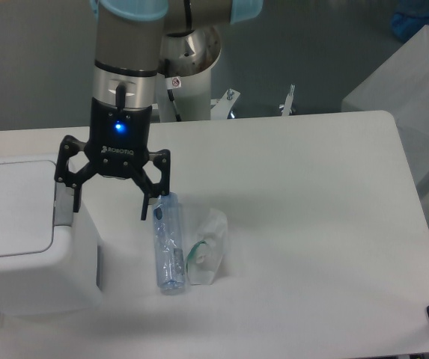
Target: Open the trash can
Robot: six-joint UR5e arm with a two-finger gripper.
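A large white boxy plastic trash can [27,247] with a flat rectangular lid [12,209] sits at the lower left of the frame, on a white table [311,224] that fills most of the view. A grey push tab [63,206] lies at the lid's right edge. The black two-finger gripper [111,202] hangs above the can's right side, one finger by the tab. Just right of the can, a clear plastic bottle [169,243] lies on the table. A crumpled clear plastic wrapper [208,250] lies beside the bottle, on its right.
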